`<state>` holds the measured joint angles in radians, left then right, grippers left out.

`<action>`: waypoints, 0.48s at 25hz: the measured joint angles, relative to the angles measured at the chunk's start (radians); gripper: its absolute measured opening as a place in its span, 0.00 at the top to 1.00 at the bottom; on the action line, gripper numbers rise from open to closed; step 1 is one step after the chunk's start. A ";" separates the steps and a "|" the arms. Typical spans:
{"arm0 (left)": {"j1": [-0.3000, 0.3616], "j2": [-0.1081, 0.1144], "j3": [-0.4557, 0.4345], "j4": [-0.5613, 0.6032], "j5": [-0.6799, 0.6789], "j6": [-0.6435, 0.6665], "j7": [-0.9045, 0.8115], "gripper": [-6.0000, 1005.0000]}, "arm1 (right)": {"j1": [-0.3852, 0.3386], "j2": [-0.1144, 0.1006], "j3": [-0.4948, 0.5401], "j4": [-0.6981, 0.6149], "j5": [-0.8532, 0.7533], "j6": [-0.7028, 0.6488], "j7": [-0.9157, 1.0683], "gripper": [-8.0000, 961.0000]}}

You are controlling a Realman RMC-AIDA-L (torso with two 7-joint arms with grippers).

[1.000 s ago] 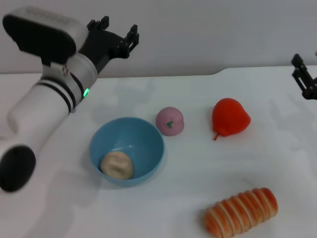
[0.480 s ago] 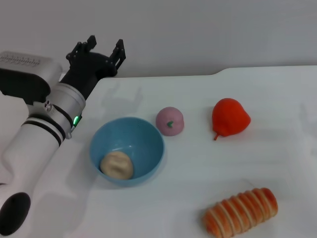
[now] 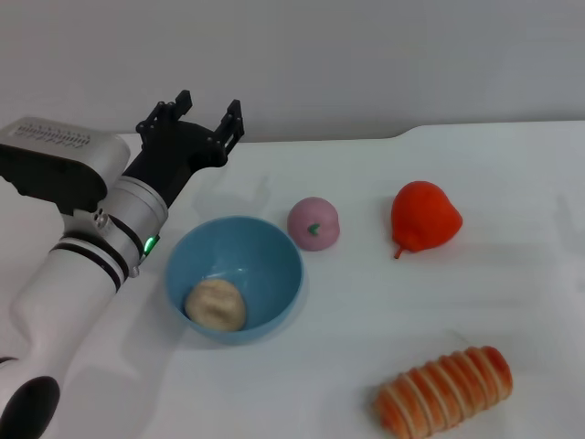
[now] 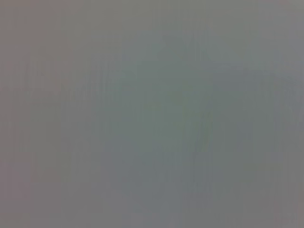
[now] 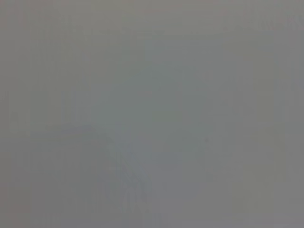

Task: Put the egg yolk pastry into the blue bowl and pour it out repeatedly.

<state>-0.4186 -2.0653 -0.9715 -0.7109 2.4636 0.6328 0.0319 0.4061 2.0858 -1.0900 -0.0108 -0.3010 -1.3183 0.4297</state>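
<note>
In the head view the egg yolk pastry (image 3: 216,304), a pale tan ball, lies inside the blue bowl (image 3: 265,251) on the white table, against the bowl's near-left wall. My left gripper (image 3: 208,108) is up behind the bowl at the table's far left, its black fingers spread open and holding nothing. The right gripper is out of view. Both wrist views show only plain grey.
A pink ball with a green mark (image 3: 313,223) sits just right of the bowl. A red pear-shaped fruit (image 3: 424,216) lies farther right. An orange ridged bread roll (image 3: 445,389) lies at the front right. The table's back edge runs behind my left gripper.
My left arm has swung lower and toward the table's left side, the gripper staying open. The right gripper, seen at the far right edge a second ago, has left the view.
</note>
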 joint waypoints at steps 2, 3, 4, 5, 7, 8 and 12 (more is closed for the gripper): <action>-0.001 0.000 0.001 0.000 0.000 0.001 0.001 0.34 | 0.000 0.000 0.000 0.001 0.000 0.000 -0.002 0.45; -0.002 0.000 0.001 0.000 0.000 0.002 0.003 0.34 | -0.001 -0.001 0.000 0.001 0.000 0.001 -0.003 0.45; -0.002 0.000 0.001 0.001 0.000 0.003 0.003 0.34 | -0.001 -0.001 0.000 0.002 0.000 0.001 -0.004 0.45; -0.003 -0.001 0.001 0.001 0.000 0.003 0.002 0.34 | -0.001 -0.001 -0.001 0.004 0.000 0.002 -0.004 0.45; -0.003 -0.001 0.002 0.001 -0.001 0.003 0.000 0.34 | -0.001 -0.001 -0.001 0.006 -0.001 0.002 -0.005 0.45; -0.003 -0.002 0.002 0.001 -0.001 0.003 0.000 0.34 | -0.001 -0.002 -0.001 0.006 -0.001 0.002 -0.006 0.45; -0.007 -0.002 0.002 0.001 -0.001 0.004 -0.001 0.34 | -0.001 -0.003 -0.001 0.006 -0.001 0.003 -0.006 0.45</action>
<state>-0.4257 -2.0677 -0.9694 -0.7100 2.4626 0.6369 0.0312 0.4049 2.0829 -1.0907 -0.0046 -0.3018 -1.3155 0.4237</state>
